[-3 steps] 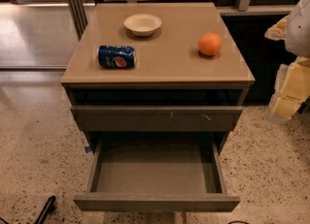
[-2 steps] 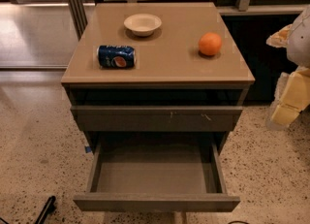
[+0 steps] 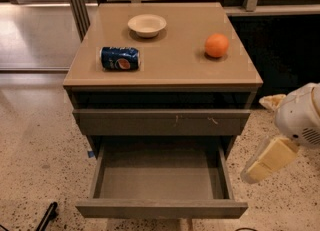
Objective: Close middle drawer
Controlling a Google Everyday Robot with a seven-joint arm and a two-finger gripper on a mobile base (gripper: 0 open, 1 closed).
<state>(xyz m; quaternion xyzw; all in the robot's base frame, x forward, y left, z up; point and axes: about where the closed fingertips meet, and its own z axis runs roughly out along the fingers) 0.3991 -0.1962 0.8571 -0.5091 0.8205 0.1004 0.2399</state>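
Grey-brown wood makes up the middle drawer (image 3: 161,209), which stands pulled far out of the cabinet (image 3: 165,70) at about 6 o'clock in the view. Its flat grey inside is bare and its plain front faces the camera. Above it the top drawer (image 3: 161,122), marked with pale scratches, sits only a little proud of the frame.

The gripper (image 3: 261,167) hangs at 4 o'clock, near the open drawer's right side but apart from it and touching no wood. It is open, with one pale cream part showing below the white arm (image 3: 300,117).

The front has no handle, so closing it probably means a push on the face, and the gripper is not yet in front of that face.

- **Jamming:** a push at the right corner would likely skew the drawer on its runners and jam it half shut.
- **Wrong contact:** a sideways approach could strike the drawer's side wall instead of its front.
- **Catching above:** contact placed too high might catch the top drawer's lower edge as the front travels in.
- **Slamming:** too hard a shove would jolt the cabinet. The orange (image 3: 216,45) at 1 o'clock and the can (image 3: 120,58) on its side at 10 o'clock could both roll. The bowl (image 3: 147,25) at 12 o'clock looks steadier.
- **Falling short:** too gentle a push would leave the drawer ajar.
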